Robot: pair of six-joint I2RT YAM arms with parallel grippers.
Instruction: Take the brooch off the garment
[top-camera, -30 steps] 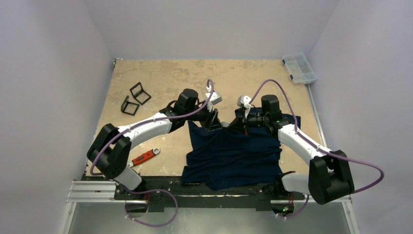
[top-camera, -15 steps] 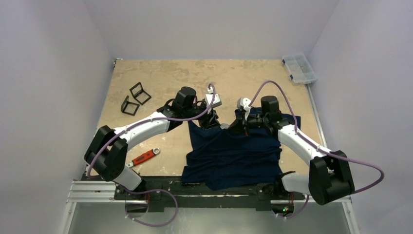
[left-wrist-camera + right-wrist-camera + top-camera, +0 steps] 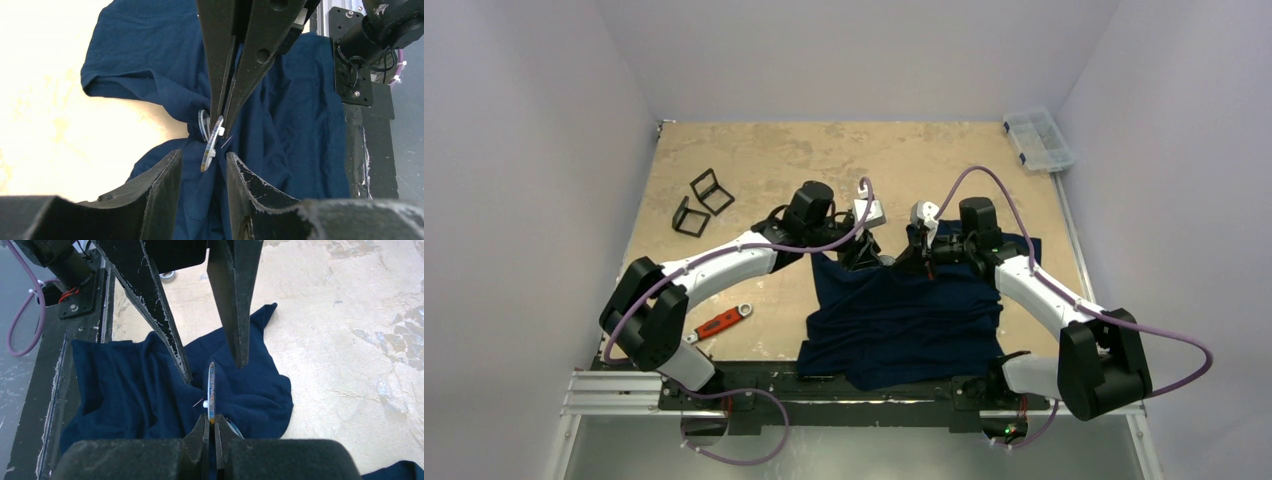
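The dark navy garment (image 3: 904, 320) lies crumpled at the near middle of the table, with a fold pulled up at its far edge. The brooch (image 3: 211, 150), a thin round disc seen edge on with a bare pin beside it, stands at that fold. My right gripper (image 3: 210, 419) is shut on the rim of the brooch (image 3: 211, 385). My left gripper (image 3: 202, 155) is open, and its fingertips (image 3: 187, 377) stand on either side of the brooch without touching it. In the top view the two grippers meet above the garment's far edge, the left gripper (image 3: 871, 256) facing the right gripper (image 3: 912, 258).
A red-handled wrench (image 3: 720, 322) lies left of the garment. Two black wire stands (image 3: 702, 200) sit at the far left. A clear plastic box (image 3: 1038, 140) is at the far right corner. The black base rail (image 3: 824, 385) runs along the near edge.
My left gripper has shifted slightly right and nearer to the brooch. The right arm has held still with the brooch in its grip.
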